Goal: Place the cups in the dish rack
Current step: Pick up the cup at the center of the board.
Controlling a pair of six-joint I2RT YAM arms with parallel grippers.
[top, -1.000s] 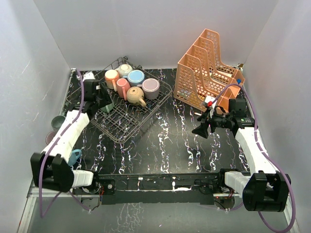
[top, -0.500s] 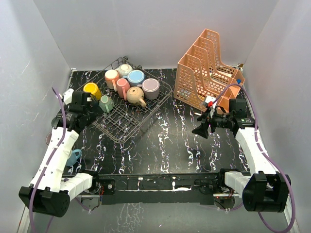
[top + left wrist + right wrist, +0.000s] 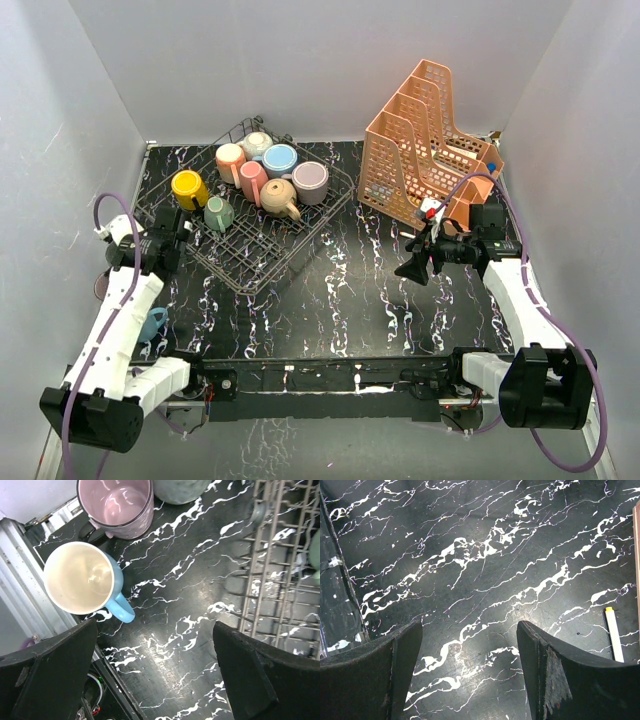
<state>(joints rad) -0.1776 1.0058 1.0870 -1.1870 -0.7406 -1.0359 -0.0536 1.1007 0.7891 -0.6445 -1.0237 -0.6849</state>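
Left claw [image 3: 155, 667] hangs spread and empty over the desk [image 3: 185, 605], with a blue cup [image 3: 82, 582] just beside it. The dish rack [image 3: 265, 255] nearby holds several cups [image 3: 280, 160]. Right claw [image 3: 470, 665], jaws apart, grips nothing above the desk near the orange organizer [image 3: 425, 140].

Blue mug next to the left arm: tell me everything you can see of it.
The blue mug stands upright and empty on the black marbled table, outside the dish rack. It looks like glossy ceramic, light blue outside and cream inside, with one loop handle pointing to the lower right of the wrist view. A pink mug sits close beside it; contact is unclear. The left gripper hangs open above, not touching it.
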